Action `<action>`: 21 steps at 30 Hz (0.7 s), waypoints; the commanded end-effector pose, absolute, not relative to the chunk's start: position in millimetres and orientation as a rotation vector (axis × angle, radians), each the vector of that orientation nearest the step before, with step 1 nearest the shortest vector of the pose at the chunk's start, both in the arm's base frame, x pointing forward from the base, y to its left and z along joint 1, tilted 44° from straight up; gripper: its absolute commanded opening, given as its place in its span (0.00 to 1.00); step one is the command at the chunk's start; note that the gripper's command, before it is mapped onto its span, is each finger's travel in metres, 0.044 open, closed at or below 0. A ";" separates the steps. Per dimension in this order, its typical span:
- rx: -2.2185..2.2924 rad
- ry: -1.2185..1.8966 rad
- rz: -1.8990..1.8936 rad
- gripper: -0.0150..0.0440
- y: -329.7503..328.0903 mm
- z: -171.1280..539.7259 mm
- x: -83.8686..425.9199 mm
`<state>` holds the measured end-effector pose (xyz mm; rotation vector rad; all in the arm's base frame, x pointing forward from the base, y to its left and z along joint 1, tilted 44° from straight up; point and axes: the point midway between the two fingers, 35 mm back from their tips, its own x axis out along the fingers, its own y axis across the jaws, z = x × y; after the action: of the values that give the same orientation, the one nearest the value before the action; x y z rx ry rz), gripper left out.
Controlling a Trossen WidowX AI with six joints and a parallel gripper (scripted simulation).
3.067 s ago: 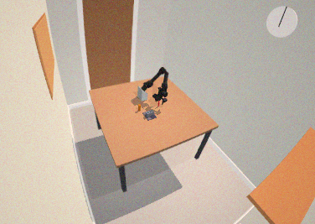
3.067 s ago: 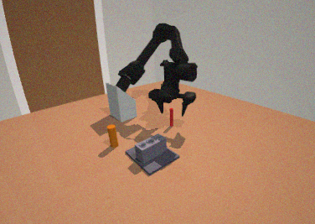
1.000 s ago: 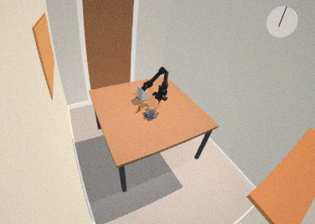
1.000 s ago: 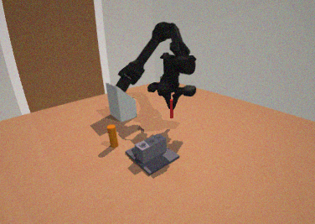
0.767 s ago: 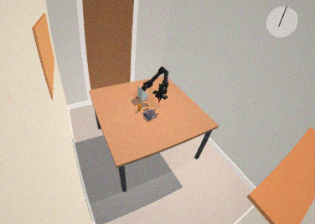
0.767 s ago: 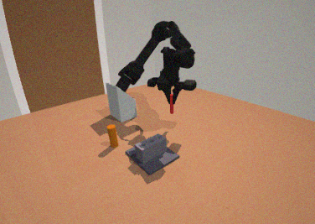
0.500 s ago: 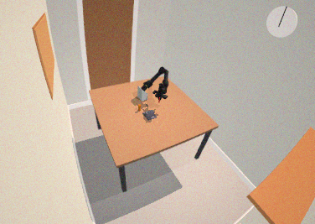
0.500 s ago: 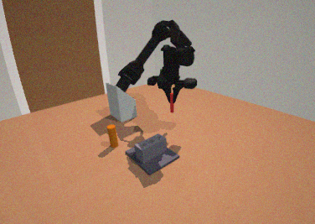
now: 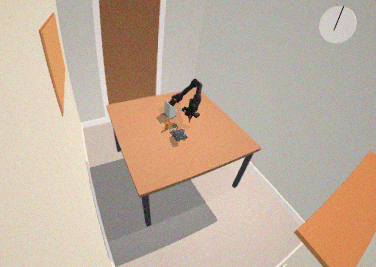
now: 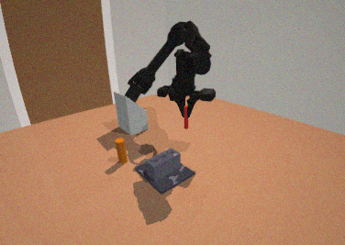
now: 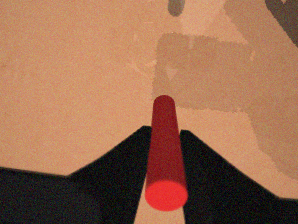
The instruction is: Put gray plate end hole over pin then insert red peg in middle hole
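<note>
Gripper (image 9: pixel 190 116) (image 10: pixel 185 116) (image 11: pixel 164 136) is holding the red peg (image 9: pixel 190 119) (image 10: pixel 186 117) (image 11: pixel 165 145) upright above the table (image 9: pixel 200 155) (image 10: pixel 257 188) (image 11: pixel 65 80), apart from the base (image 9: pixel 179 134) (image 10: pixel 165 172). A gray block, probably the plate, is sitting on the base; its flat seating is looking likely, unconfirmed. Inserting and releasing are remaining. Peg is showing a smooth, round, slim form; base is appearing thin, flat-sided, dark slate; orange cylinder (image 9: pixel 166 126) (image 10: pixel 121 150) is standing beside.

In the top view, the small dark blue-gray block on its flat base (image 9: pixel 178 134) (image 10: pixel 161 168) is too small for its holes to be told; in the wrist view, a dark shape toward one o'clock is cut off by the edge
</note>
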<state>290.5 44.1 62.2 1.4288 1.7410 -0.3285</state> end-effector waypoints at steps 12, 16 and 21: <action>1.425 1.740 -0.336 0.25 16.2 39.8 317.1; 1.430 1.738 -0.341 0.25 7.3 32.7 323.7; 1.435 1.735 -0.345 0.25 -3.8 23.1 330.9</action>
<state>328.0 1.5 28.9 1.4380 1.7313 -0.3403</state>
